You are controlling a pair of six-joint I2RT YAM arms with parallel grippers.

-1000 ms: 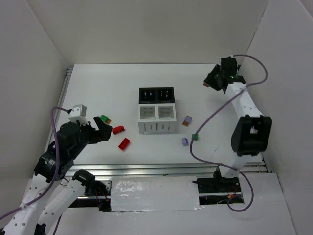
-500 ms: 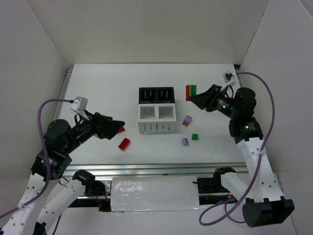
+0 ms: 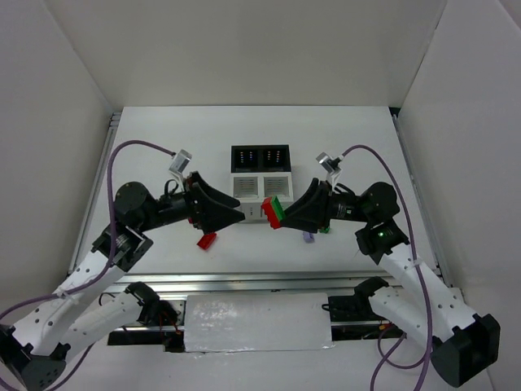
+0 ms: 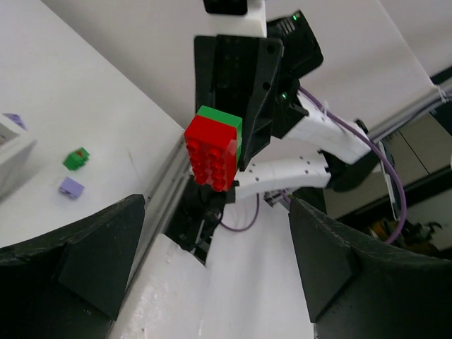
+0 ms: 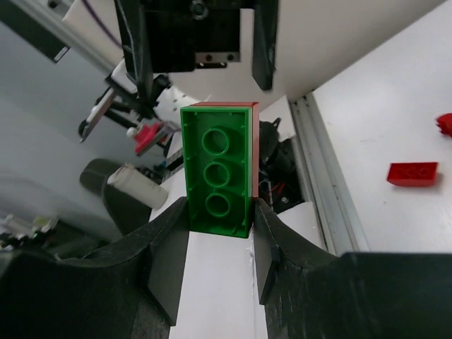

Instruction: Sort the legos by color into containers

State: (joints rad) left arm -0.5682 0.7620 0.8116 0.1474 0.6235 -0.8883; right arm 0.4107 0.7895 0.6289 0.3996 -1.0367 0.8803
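Observation:
My right gripper (image 3: 285, 217) is shut on a stacked lego, a red brick joined to a green one (image 3: 273, 212), and holds it in the air in front of the containers (image 3: 260, 173). In the right wrist view the green underside (image 5: 217, 169) sits between my fingers, with the gripper (image 5: 219, 212) closed on it. My left gripper (image 3: 235, 217) is open and empty and faces that brick from the left, a short way off. The left wrist view shows the brick (image 4: 214, 148) beyond the gripper (image 4: 215, 233), whose jaws stand wide apart.
A red lego (image 3: 207, 240) lies on the table under the left arm and shows in the right wrist view (image 5: 413, 174). A lavender lego (image 3: 308, 236) and a green one (image 3: 326, 229) lie under the right arm. White walls stand on both sides.
The right arm swung from the back right to the front centre, carrying the red-and-green brick. The left arm rose and moved right until its open gripper faces that brick.

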